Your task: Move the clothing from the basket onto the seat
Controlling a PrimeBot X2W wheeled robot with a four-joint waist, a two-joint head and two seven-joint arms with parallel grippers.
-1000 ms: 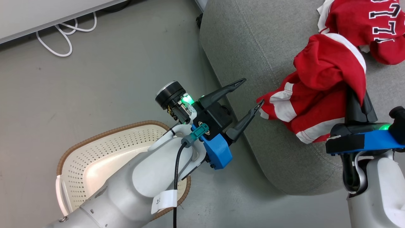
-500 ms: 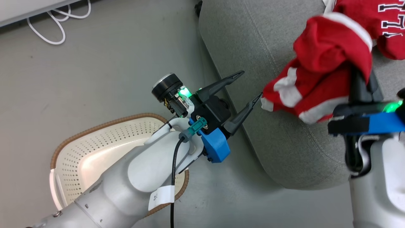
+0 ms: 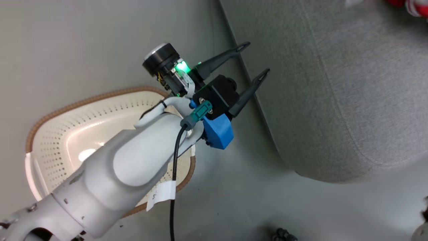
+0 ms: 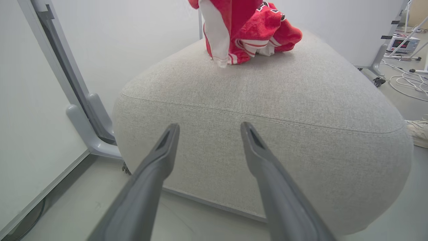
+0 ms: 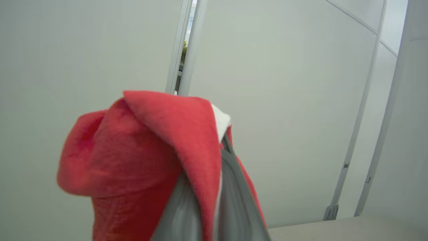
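Against pale wall panels [image 5: 284, 100], right hand [image 5: 217, 157] pinches red clothing [image 5: 133, 157]; left hand [image 4: 209, 129] gapes empty.

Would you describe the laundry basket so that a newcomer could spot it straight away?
Start from the large grey sofa; on the floor to its left in the head view, partly under the robot's pale left arm, sits the basket. It is white with perforated sides, and its brown woven-look rim sets it apart from everything around it.
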